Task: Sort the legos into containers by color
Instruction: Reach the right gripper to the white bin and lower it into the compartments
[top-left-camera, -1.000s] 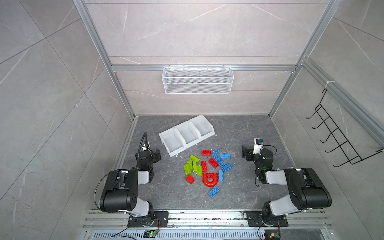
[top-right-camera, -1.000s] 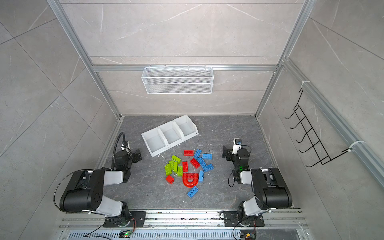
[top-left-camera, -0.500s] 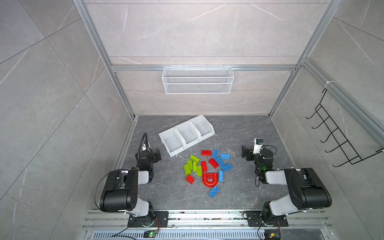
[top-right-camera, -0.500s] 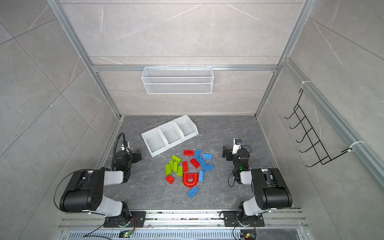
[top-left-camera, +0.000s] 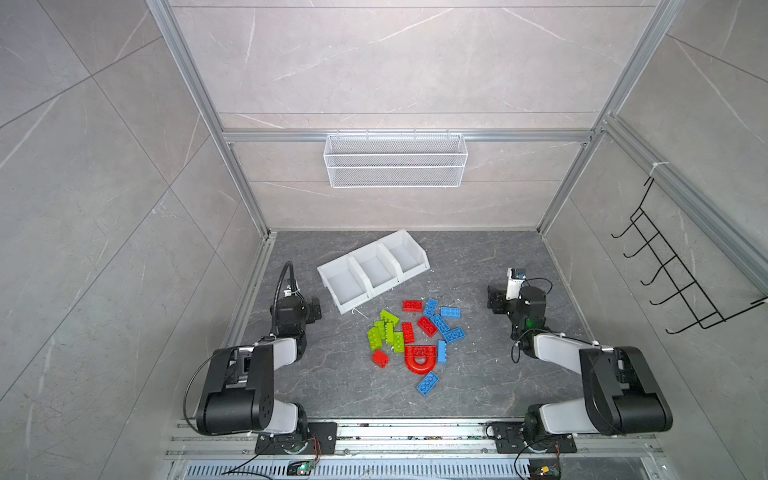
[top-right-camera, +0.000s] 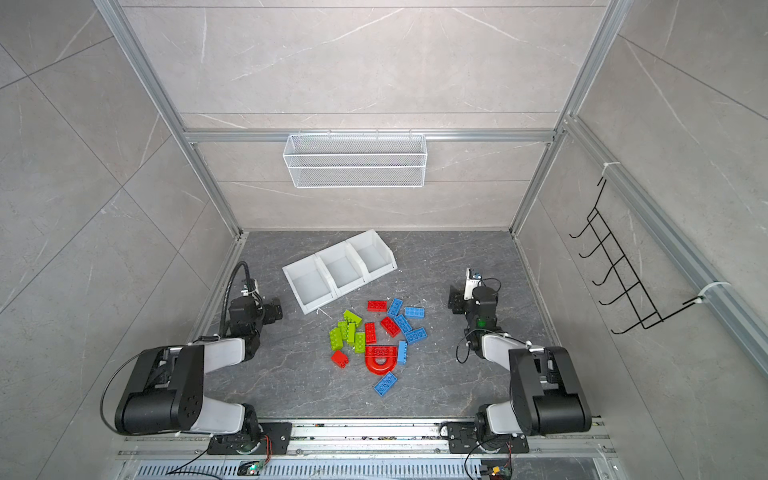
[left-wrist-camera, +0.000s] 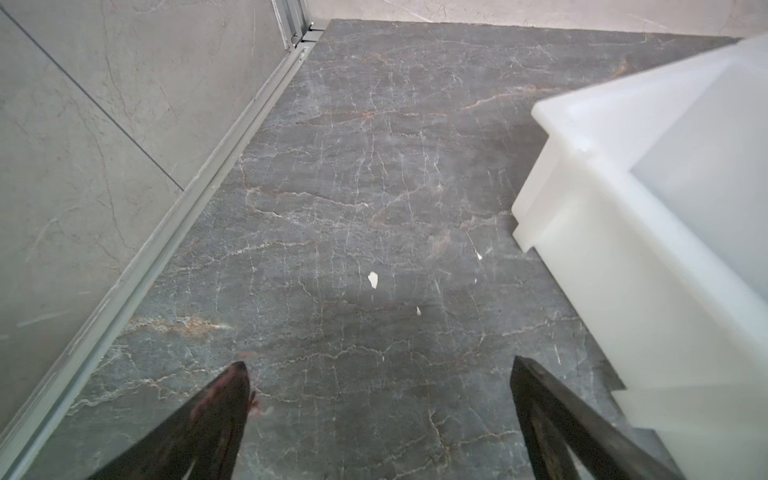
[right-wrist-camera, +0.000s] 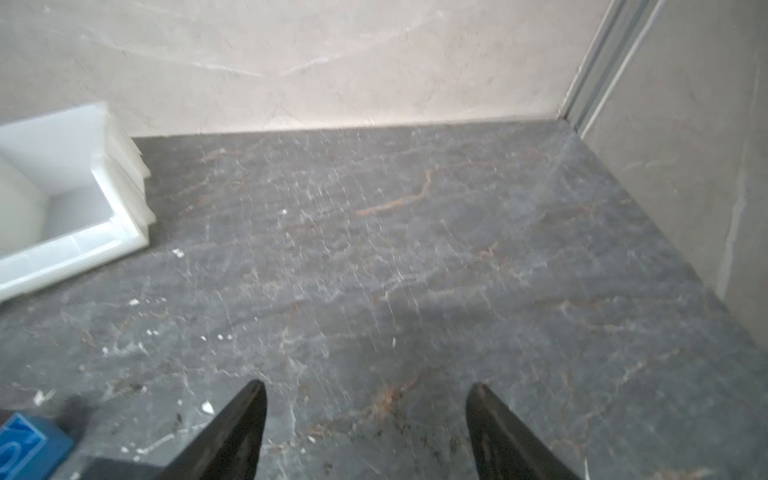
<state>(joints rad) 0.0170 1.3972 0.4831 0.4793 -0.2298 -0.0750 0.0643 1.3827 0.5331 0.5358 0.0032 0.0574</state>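
Note:
The legos lie loose on the dark floor in both top views: lime green bricks, blue bricks, red bricks and a red arch. The containers, three joined white bins, stand behind the pile and hold nothing. My left gripper rests low beside the left bin, open, jaws over bare floor. My right gripper sits right of the pile, open with nothing between its fingers. A blue lego shows blurred at the right wrist view's edge.
A white wire basket hangs on the back wall and a black hook rack on the right wall. Aluminium rails edge the floor. The left bin's wall is close to my left gripper. Small white flecks dot the floor.

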